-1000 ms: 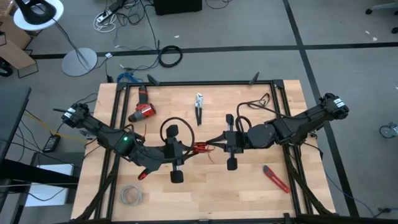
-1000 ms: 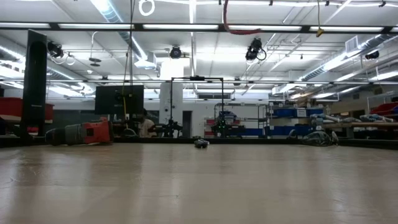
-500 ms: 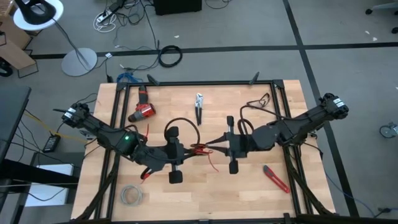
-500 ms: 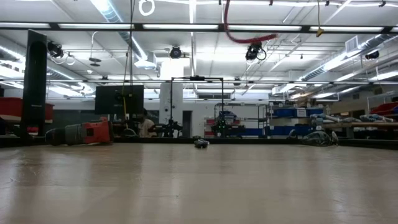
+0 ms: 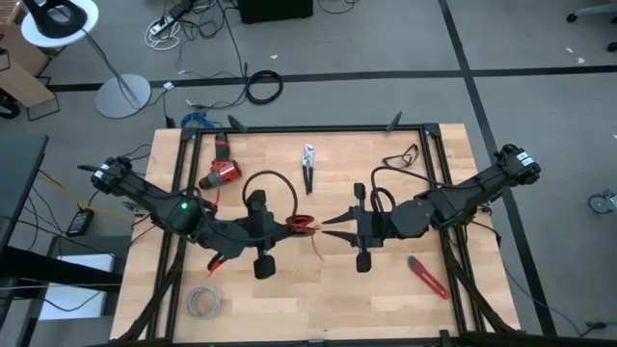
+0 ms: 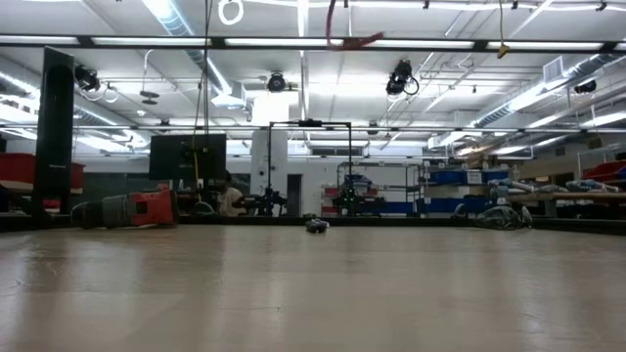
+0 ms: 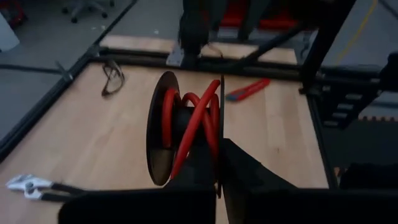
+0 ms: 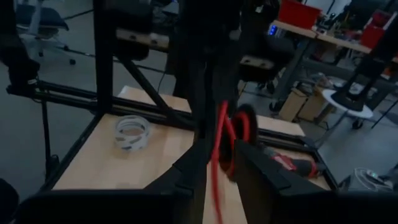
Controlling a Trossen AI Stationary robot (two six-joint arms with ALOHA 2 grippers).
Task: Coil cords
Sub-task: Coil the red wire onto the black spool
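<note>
Cord [image 5: 303, 226] between both hands, mid-table [image 5: 386, 299].

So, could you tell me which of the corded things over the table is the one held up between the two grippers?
The bright red wire, wound on a small dark spool at the left gripper. The pale grey wire bundle lies on the table near its edge.

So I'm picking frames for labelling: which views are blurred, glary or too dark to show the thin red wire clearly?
High view: evenly lit and sharp, the thin red wire tiny between the left gripper and right gripper. Left wrist view: wire on its dark spool clear, background soft. Right wrist view: dim, the wire smeared. Low view: bright ceiling lights glare; only a red scrap at the top edge.
</note>
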